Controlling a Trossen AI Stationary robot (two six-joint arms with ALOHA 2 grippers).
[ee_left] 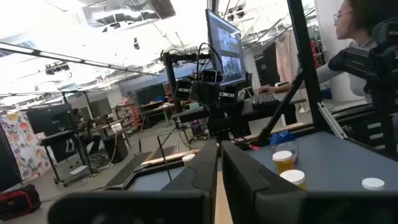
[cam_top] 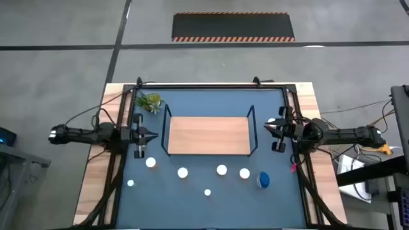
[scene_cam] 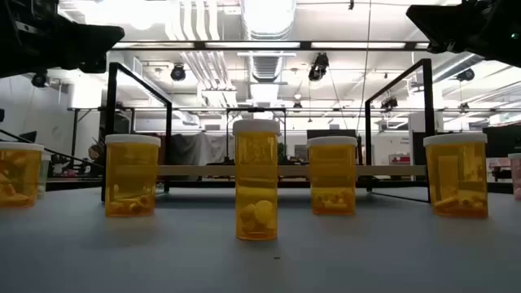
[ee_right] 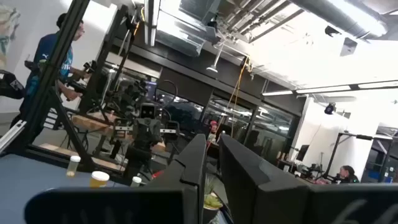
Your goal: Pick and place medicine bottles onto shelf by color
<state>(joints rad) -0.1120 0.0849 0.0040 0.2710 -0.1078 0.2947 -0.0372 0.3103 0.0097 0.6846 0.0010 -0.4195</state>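
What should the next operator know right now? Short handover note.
Left gripper: shut, empty, off the shelf's left end.
Right gripper: shut, empty, off the shelf's right end.
Shelf: mid-mat, bare.
Bottles: a loose row on the mat in front of the shelf, white caps at, smaller caps at and; blue bottle at the right end.
Done: nothing shelved.
Left: every bottle, sorted by colour.
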